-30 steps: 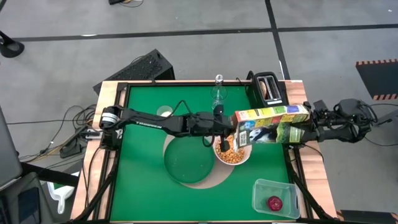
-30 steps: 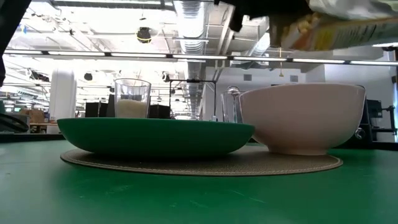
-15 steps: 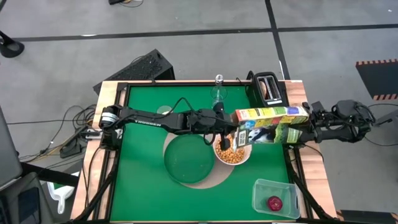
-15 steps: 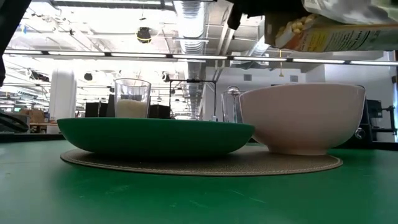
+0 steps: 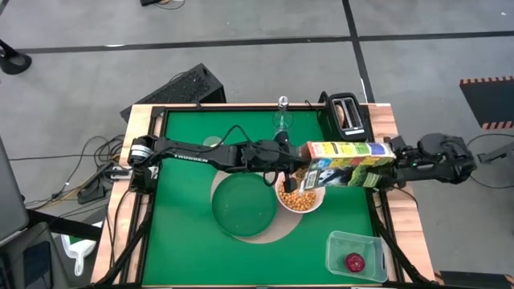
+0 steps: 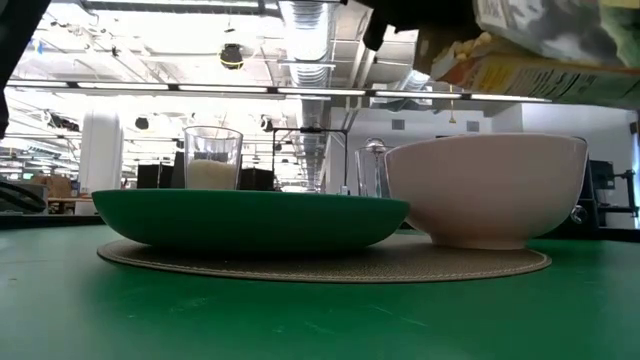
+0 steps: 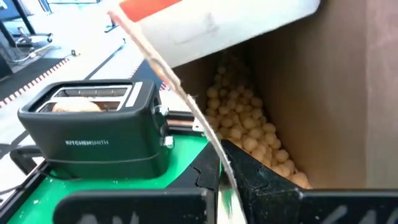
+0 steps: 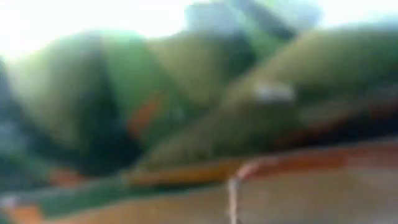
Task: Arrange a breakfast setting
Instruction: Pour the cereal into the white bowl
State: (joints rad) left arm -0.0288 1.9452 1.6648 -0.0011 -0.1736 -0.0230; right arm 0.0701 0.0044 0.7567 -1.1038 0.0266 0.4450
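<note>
Two claws clamped on tilted cereal box [image 5: 350, 161] over white bowl [image 5: 300, 201]: risk of overfilling, spilling puffs onto bench.

One round tan mat [image 5: 265, 227] on surface. On mat: one dark green plate [image 5: 243, 205], one white bowl [image 5: 300, 199] of cereal. Above bowl: one cereal box [image 5: 351, 161]. Beyond mat: one milk glass [image 5: 213, 143], one stemmed glass [image 5: 283, 120], one black toaster [image 5: 347, 113]. One clear tub [image 5: 356, 255], one red fruit [image 5: 354, 261] inside.
</note>
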